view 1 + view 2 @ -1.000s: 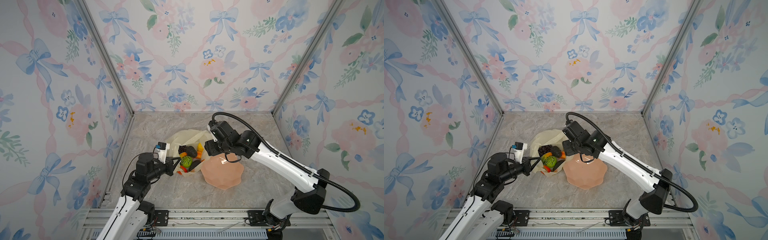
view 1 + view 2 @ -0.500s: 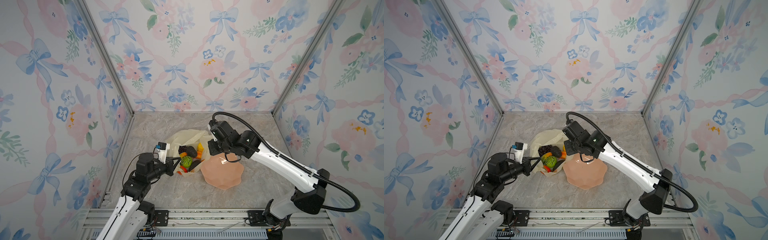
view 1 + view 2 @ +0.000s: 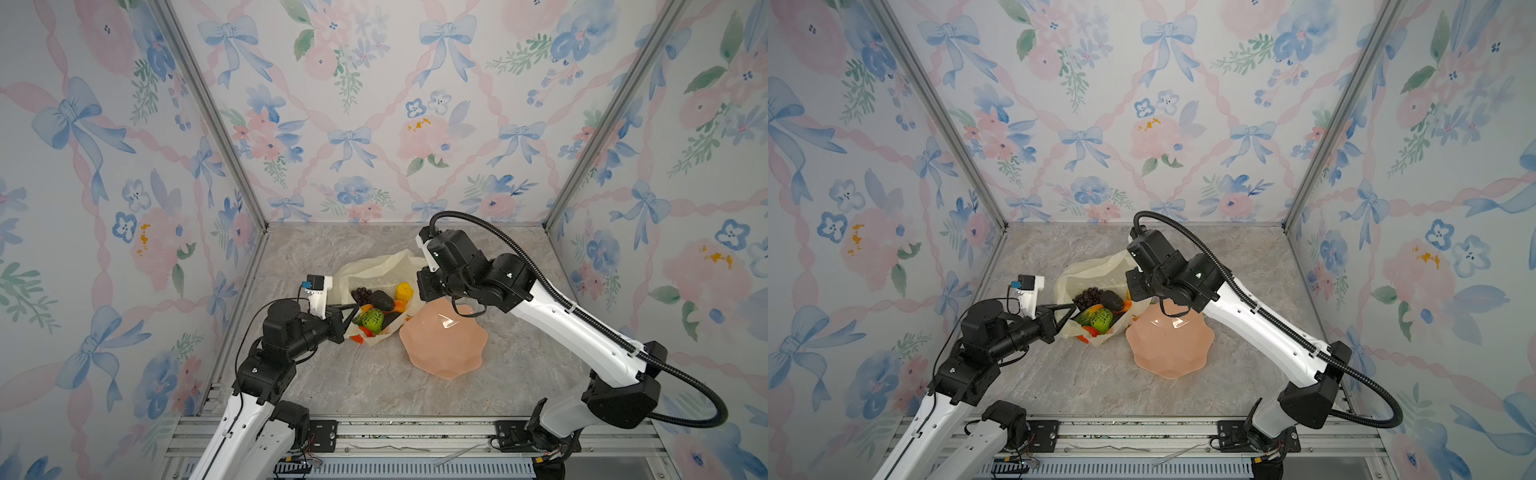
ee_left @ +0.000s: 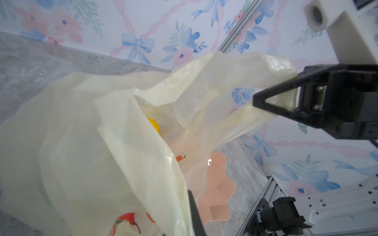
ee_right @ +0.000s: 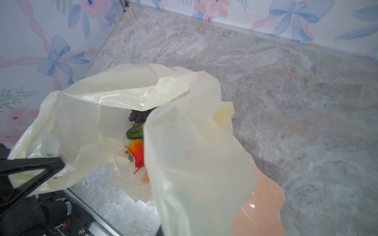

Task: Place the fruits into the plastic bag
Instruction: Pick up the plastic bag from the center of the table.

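The pale-yellow plastic bag (image 3: 374, 266) (image 3: 1092, 266) lies open on the marble floor between both arms. Inside it are the fruits: purple grapes (image 3: 362, 294), a dark avocado (image 3: 382, 300), a yellow citrus (image 3: 404, 291) and a bumpy green ball (image 3: 372, 319). A red-yellow mango (image 5: 137, 152) shows in the right wrist view. My left gripper (image 3: 353, 309) (image 5: 41, 167) is shut on the bag's left rim. My right gripper (image 4: 254, 100) is shut on the bag's right handle, holding it up; in both top views its fingers are hidden under the wrist.
A pink scalloped dish (image 3: 444, 345) (image 3: 1169, 345) with nothing in it sits on the floor just right of the bag, under the right forearm. Floral walls close in the left, back and right. A metal rail (image 3: 395, 432) runs along the front edge.
My right gripper has shut on the bag's right handle. Both grippers have risen a little, lifting the bag's rim, and the fruits have shifted slightly.
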{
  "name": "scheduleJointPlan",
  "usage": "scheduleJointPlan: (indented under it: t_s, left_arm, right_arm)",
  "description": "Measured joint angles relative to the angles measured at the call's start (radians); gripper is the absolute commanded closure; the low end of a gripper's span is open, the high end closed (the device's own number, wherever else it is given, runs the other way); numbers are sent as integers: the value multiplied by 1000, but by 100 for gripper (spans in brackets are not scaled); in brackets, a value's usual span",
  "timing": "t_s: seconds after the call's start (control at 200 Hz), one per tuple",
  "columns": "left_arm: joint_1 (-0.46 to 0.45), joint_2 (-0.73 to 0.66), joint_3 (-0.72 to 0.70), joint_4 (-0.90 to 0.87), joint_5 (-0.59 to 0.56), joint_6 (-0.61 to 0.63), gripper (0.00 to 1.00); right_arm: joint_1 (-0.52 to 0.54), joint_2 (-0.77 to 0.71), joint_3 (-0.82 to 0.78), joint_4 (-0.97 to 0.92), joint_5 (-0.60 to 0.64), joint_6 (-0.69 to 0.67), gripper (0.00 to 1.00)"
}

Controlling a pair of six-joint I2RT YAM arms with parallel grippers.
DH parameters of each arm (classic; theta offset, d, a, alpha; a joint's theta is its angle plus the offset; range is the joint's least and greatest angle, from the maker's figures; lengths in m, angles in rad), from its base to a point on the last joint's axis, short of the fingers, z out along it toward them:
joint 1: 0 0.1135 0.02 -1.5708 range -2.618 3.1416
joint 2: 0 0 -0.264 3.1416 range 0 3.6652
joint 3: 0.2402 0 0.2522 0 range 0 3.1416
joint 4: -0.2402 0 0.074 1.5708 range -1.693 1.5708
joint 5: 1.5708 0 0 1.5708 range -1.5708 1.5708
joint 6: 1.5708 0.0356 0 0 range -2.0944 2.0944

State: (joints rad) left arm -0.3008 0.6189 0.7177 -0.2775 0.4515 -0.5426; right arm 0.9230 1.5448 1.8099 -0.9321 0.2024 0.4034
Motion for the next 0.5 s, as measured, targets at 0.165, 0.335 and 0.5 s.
scheduleJointPlan:
  t_s: [0.165, 0.335, 0.5]
  left_arm:
    - [0, 94, 204, 3, -76, -75, 100]
    - [0, 207, 396, -20, -150, -103, 100]
    - [0, 365, 590, -17, -175, -101, 100]
  right_arm:
    - [-18, 33, 169, -21, -12, -32, 100]
    - [-66, 92, 327, -43, -46, -65, 100]
    - [-121, 205, 516, -53, -122, -87, 100]
